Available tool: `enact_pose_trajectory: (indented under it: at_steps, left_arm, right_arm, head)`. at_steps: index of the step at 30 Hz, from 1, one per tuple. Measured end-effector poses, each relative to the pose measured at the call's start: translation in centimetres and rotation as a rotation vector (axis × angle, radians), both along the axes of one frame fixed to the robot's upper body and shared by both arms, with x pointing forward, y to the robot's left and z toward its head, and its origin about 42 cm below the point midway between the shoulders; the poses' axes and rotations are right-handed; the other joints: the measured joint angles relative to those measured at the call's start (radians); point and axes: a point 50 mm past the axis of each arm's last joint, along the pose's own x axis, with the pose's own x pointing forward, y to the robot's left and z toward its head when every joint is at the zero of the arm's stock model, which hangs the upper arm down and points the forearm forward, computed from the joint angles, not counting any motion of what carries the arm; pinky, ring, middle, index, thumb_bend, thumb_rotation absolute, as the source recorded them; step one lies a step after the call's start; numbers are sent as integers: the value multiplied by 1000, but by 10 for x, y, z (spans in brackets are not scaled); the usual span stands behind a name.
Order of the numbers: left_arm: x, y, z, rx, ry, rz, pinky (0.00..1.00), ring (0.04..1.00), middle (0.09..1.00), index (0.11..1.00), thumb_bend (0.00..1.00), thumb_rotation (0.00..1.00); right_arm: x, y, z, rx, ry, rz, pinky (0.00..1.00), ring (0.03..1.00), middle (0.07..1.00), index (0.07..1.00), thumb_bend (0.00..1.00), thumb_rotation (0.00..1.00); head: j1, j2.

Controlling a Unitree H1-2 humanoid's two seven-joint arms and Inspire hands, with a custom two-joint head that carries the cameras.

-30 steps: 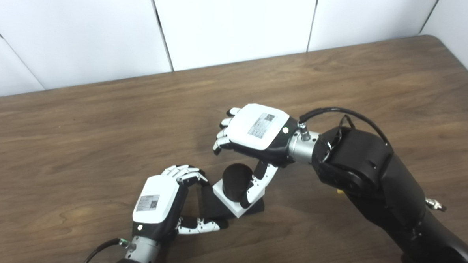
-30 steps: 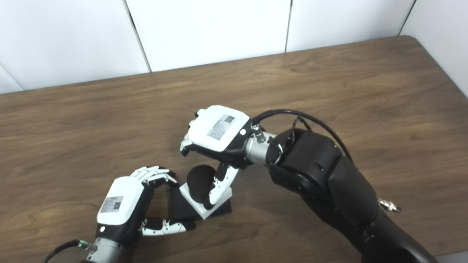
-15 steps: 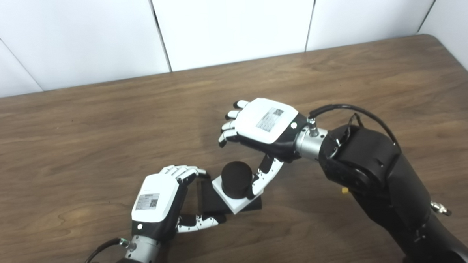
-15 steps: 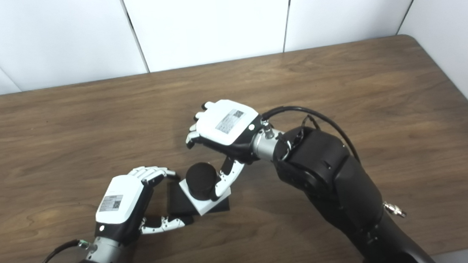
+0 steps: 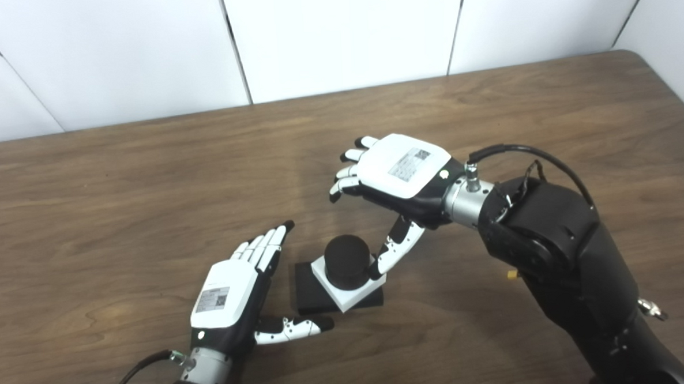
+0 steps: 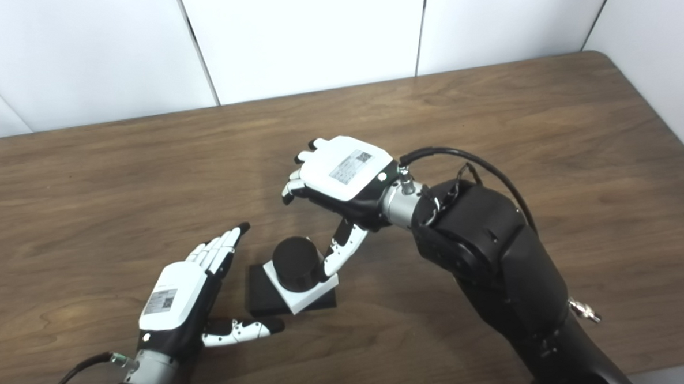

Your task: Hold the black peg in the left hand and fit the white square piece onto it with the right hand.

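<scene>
The black peg (image 5: pixel 347 261) stands upright on its black square base (image 5: pixel 308 290) on the table. The white square piece (image 5: pixel 352 291) sits around the peg, turned at an angle to the base and resting on it. My left hand (image 5: pixel 231 292) is open just left of the base, fingers stretched out, holding nothing. My right hand (image 5: pixel 396 175) is open above and right of the peg; its thumb (image 5: pixel 395 248) reaches down close to the white piece's right edge. Contact there cannot be told.
The brown wooden table (image 5: pixel 145 183) spreads out to the left, back and right. White wall panels stand behind its far edge. My right arm (image 5: pixel 558 246) crosses the lower right of the table.
My left hand has opened and let go of the black base, fingers now straight. My right hand has opened, risen and moved back to the right. The peg and white piece stay on the table.
</scene>
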Motion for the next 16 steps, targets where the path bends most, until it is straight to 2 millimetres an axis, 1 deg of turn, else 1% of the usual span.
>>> enact_pose_trajectory:
  at_steps: [1, 2, 3, 4, 5, 6, 7, 8, 9, 11, 13, 15, 16]
  left_arm:
    - [0, 0, 0, -14, 5, 4, 934, 946, 998, 1000, 1000, 615]
    - [0, 0, 0, -30, 8, 9, 933, 947, 1000, 1000, 1000, 633]
    - [0, 1, 0, -41, 10, 14, 946, 956, 1000, 1000, 1000, 663]
    - [0, 2, 1, -68, 16, 21, 949, 958, 1000, 1000, 1000, 669]
    - [0, 4, 2, -98, 20, 31, 953, 960, 1000, 1000, 1000, 685]
    - [0, 6, 4, -130, 25, 47, 955, 961, 1000, 1000, 1000, 696]
    - [0, 10, 5, -168, 35, 75, 911, 958, 1000, 1000, 1000, 701]
    - [0, 14, 8, -206, 45, 101, 887, 960, 1000, 1000, 1000, 702]
    - [-2, 19, 11, -241, 49, 126, 871, 962, 1000, 1000, 1000, 703]
    - [-3, 27, 18, -311, 41, 151, 882, 976, 1000, 1000, 1000, 715]
    - [-3, 33, 21, -376, 30, 165, 926, 995, 1000, 1000, 1000, 734]
    - [-2, 40, 24, -465, 13, 176, 979, 995, 1000, 1000, 983, 748]
    - [-2, 42, 26, -513, 0, 176, 985, 991, 1000, 1000, 966, 770]
  right_arm:
    - [0, -1, 0, 7, 5, -2, 991, 944, 862, 800, 830, 556]
    - [1, -4, -1, 24, 14, -7, 974, 933, 858, 798, 822, 580]
    - [1, -6, -3, 39, 20, -13, 968, 925, 864, 810, 807, 662]
    - [2, -10, -4, 65, 30, -24, 967, 923, 865, 813, 803, 679]
    - [2, -15, -6, 93, 32, -36, 964, 918, 870, 823, 792, 734]
    - [2, -21, -8, 127, 37, -55, 963, 915, 873, 829, 785, 768]
    - [1, -26, -11, 155, 42, -74, 960, 908, 880, 852, 769, 874]
    - [1, -33, -14, 185, 49, -94, 969, 907, 889, 871, 758, 936]
    - [1, -39, -17, 203, 55, -114, 975, 907, 894, 882, 751, 974]
    - [0, -52, -23, 256, 71, -170, 979, 917, 912, 910, 728, 994]
    - [-3, -62, -27, 330, 90, -219, 983, 937, 935, 943, 710, 999]
    - [-7, -72, -31, 456, 122, -273, 964, 951, 954, 958, 674, 1000]
    - [-10, -76, -35, 532, 143, -306, 938, 955, 959, 957, 648, 1000]
  head:
    - [2, -2]
    - [8, -6]
    - [9, -6]
    - [9, -6]
    - [18, -12]
    - [18, -12]
    - [18, -14]
    - [20, -17]
    - [20, -17]
    - [14, -24]
    - [15, -34]
    - [17, -35]
    - [17, -40]
